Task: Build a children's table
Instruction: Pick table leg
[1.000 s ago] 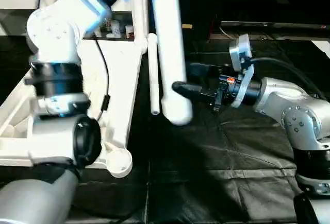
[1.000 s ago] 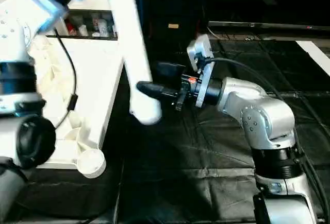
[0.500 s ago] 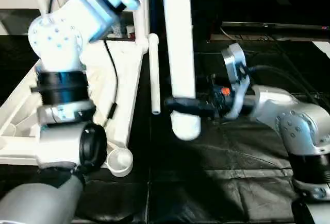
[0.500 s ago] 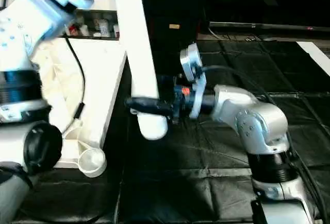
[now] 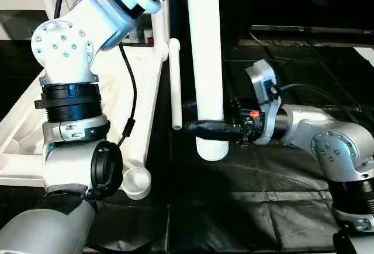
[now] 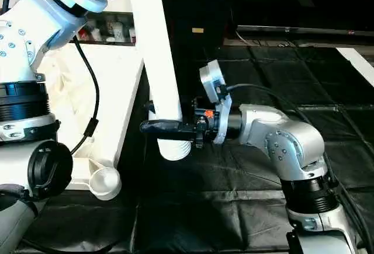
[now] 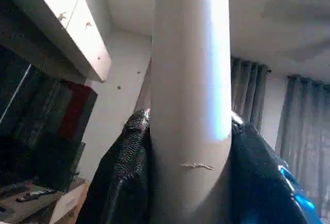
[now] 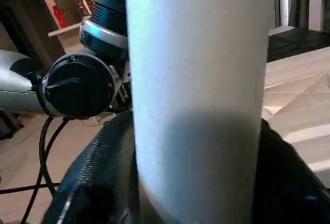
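White leg (image 5: 204,55): upright, threaded end down
Right end effector (image 5: 201,127): clamped on leg, above thread
Left end effector (image 7: 185,172): clamped on leg

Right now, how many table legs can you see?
2. The thick leg hangs upright between both grippers, its threaded end over the black mat. A thinner leg lies beside the table top's edge. Others may be hidden behind the left arm.

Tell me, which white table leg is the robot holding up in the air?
The thick leg standing upright in the middle, with the right gripper around it just above its threaded end. The thinner-looking leg beside it is untouched, next to the table top.
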